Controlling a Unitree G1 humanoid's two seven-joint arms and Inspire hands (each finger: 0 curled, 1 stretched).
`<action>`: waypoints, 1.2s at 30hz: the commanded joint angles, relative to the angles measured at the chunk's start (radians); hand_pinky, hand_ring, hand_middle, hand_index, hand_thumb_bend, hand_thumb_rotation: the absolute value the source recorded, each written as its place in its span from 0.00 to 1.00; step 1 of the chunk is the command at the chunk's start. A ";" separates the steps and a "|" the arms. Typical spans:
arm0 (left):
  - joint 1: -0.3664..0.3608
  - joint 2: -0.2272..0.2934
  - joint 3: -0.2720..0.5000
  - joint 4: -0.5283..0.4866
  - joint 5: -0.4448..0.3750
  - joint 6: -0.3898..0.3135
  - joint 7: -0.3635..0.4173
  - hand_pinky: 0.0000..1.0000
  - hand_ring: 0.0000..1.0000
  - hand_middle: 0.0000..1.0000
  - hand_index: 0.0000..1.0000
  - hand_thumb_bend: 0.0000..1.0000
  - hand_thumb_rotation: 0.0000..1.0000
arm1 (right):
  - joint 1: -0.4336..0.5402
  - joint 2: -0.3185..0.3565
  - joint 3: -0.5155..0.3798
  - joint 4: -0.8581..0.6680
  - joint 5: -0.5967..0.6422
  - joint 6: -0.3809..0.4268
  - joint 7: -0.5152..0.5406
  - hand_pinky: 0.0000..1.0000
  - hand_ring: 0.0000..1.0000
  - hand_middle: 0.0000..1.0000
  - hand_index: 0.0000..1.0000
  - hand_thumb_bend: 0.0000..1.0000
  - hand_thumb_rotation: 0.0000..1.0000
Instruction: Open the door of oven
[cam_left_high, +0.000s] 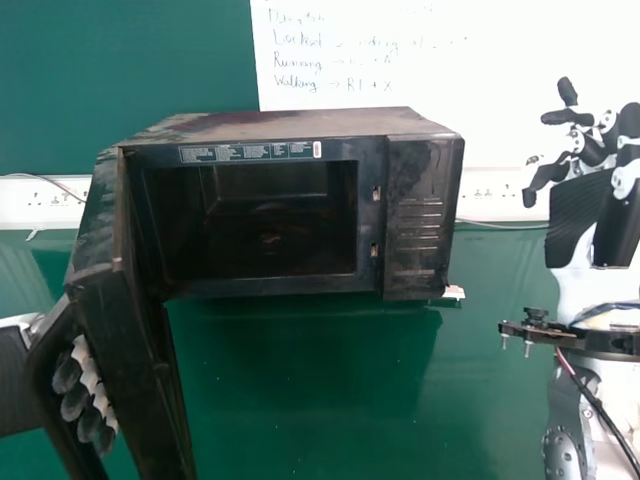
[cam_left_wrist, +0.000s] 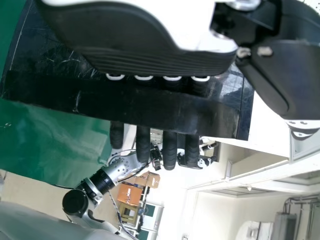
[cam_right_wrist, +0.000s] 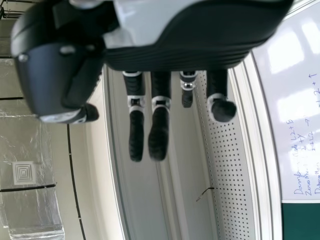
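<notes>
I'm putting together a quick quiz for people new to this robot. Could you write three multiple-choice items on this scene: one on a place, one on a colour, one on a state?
1. Where are the fingers of the robot's left hand?
A) On top of the oven
B) Through the handle of the oven door
C) Inside the oven

2. What colour is the table under the oven?
A) Green
B) Yellow
C) Red

3. What state is the oven door in?
A) Fully shut
B) Detached, lying flat
C) Swung open

Key:
1. B: the head view shows the dark fingertips inside the handle's loop.
2. A: the surface below the oven is plainly green.
3. C: the door stands out at the oven's left side, baring the dark interior.
</notes>
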 joint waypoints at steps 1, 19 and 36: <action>0.006 0.057 0.118 0.042 -0.061 0.059 0.012 0.04 0.09 0.18 0.48 0.53 0.06 | -0.007 -0.005 -0.004 -0.003 0.012 -0.003 0.007 0.60 0.75 0.88 0.86 1.00 1.00; 0.163 -0.094 0.460 -0.025 -0.044 -0.129 0.125 0.11 0.16 0.23 0.47 0.54 0.09 | -0.007 -0.004 -0.005 -0.009 0.006 0.006 -0.003 0.48 0.60 0.80 0.84 1.00 1.00; -0.075 -0.103 0.335 0.503 -0.035 -0.747 -0.066 0.16 0.21 0.29 0.53 0.99 0.52 | -0.005 -0.013 -0.001 -0.008 -0.002 0.007 0.007 0.49 0.60 0.78 0.82 1.00 1.00</action>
